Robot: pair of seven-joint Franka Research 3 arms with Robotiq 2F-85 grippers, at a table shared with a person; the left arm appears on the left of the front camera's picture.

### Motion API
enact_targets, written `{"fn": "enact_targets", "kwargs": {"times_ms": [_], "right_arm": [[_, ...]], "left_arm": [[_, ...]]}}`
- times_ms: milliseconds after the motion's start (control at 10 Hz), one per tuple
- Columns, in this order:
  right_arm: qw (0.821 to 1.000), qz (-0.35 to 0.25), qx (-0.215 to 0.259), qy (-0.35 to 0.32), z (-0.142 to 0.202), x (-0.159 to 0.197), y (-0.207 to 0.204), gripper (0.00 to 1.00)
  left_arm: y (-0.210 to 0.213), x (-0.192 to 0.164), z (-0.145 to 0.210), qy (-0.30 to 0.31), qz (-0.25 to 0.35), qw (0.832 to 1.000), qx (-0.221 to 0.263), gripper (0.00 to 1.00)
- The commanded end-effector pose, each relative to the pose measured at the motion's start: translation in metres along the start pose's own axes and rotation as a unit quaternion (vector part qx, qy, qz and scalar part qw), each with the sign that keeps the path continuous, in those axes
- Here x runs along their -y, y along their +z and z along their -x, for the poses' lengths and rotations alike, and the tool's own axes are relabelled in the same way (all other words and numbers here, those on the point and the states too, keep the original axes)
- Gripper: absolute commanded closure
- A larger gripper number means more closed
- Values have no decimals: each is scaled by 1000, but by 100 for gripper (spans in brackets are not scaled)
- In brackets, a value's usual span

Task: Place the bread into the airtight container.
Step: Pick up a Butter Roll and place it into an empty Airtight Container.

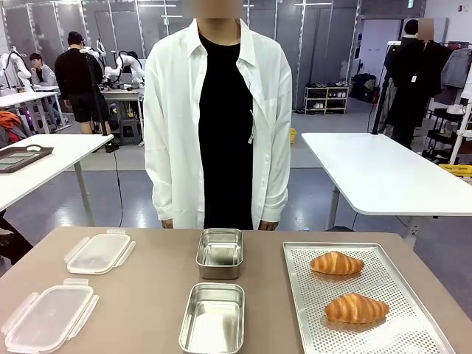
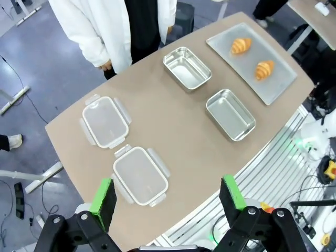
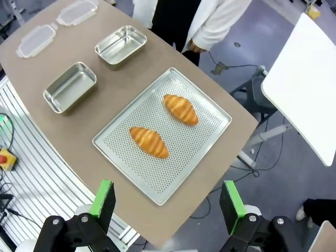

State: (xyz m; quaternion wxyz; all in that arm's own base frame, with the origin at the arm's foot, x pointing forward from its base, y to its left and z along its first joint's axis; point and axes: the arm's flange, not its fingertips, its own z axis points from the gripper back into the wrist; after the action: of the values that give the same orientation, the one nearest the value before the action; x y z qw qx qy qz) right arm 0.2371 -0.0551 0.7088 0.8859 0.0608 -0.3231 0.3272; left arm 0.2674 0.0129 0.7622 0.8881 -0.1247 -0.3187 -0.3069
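The bench [image 1: 147,295] is plain tan-brown. The tray [image 1: 302,295] is pale silver, dotted all over with fine holes. The far croissant [image 1: 337,263] and near croissant [image 1: 356,308] are golden-orange with darker brown bands. The far container [image 1: 220,254] and near container [image 1: 213,318] are shiny steel grey. The far lid [image 1: 99,253] and near lid [image 1: 49,317] are cloudy white. The person's shirt [image 1: 173,110] is white over black. The left claw [image 2: 168,194] and right claw [image 3: 167,197] are black with green pads [image 2: 103,195].
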Motion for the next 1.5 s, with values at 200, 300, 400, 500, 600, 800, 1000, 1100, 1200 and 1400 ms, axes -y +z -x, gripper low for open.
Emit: {"fn": "enact_targets", "kwargs": {"times_ms": [200, 300, 400, 500, 600, 800, 1000, 1100, 1200, 1400], "right_arm": [[1000, 7, -6, -3, 4, 4, 0, 0], [1000, 7, -6, -3, 4, 4, 0, 0], [1000, 7, -6, -3, 4, 4, 0, 0], [1000, 7, -6, -3, 4, 4, 0, 0], [1000, 7, -6, -3, 4, 4, 0, 0], [1000, 7, -6, -3, 4, 4, 0, 0], [1000, 7, -6, -3, 4, 4, 0, 0], [1000, 13, -12, -6, 5, 6, -1, 0], [999, 8, -18, 40, 0, -1, 1, 0], [977, -30, -57, 205, -20, -20, -15, 0]], "left_arm": [[1, -1, 3, 6, 3, 1000, 4, 0], [1, -1, 3, 6, 3, 1000, 4, 0], [1, -1, 3, 6, 3, 1000, 4, 0], [1, -1, 3, 6, 3, 1000, 4, 0], [1, -1, 3, 6, 3, 1000, 4, 0], [1, -1, 3, 6, 3, 1000, 4, 0], [1, -1, 3, 6, 3, 1000, 4, 0], [1, -1, 3, 6, 3, 1000, 4, 0], [1, -1, 3, 6, 3, 1000, 4, 0], [1, -1, 3, 6, 3, 1000, 4, 0]]}}
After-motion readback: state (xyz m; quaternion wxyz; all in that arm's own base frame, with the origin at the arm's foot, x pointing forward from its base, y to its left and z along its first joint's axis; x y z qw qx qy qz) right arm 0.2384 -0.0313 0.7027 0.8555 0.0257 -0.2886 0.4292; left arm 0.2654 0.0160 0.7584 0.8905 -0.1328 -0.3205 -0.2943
